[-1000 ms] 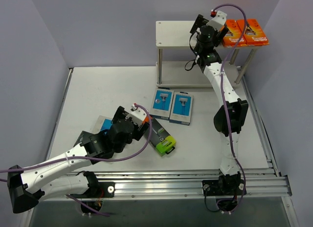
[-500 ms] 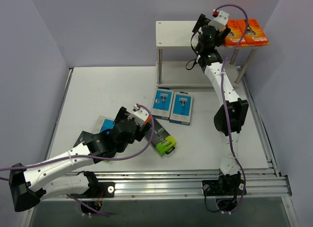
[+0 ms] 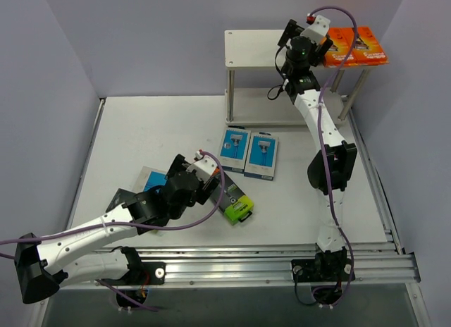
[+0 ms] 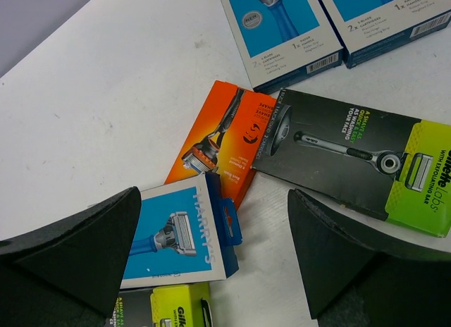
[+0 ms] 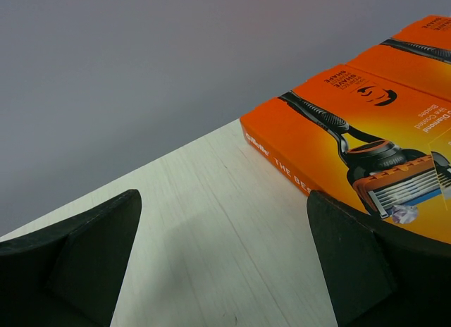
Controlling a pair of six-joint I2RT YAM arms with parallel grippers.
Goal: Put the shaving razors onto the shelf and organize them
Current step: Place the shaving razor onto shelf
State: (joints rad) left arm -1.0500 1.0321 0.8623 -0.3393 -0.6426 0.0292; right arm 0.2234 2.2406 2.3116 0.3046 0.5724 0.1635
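Packs are lying in two places. You are seeing two orange packs [image 3: 356, 46] resting side by side on the right end of the top board of the shelf [image 3: 250, 48]. The right gripper [image 5: 222, 200] is hovering just beside them, spread wide and holding nothing. The left gripper [image 4: 211, 193], likewise released and empty, is hanging over a cluster on the table [image 3: 141, 130]. There a third orange pack [image 4: 222, 140] is touching a light blue pack [image 4: 180, 235] and a black pack [image 4: 352, 158]. Two more light blue packs [image 3: 233, 149] are lying between cluster and shelf.
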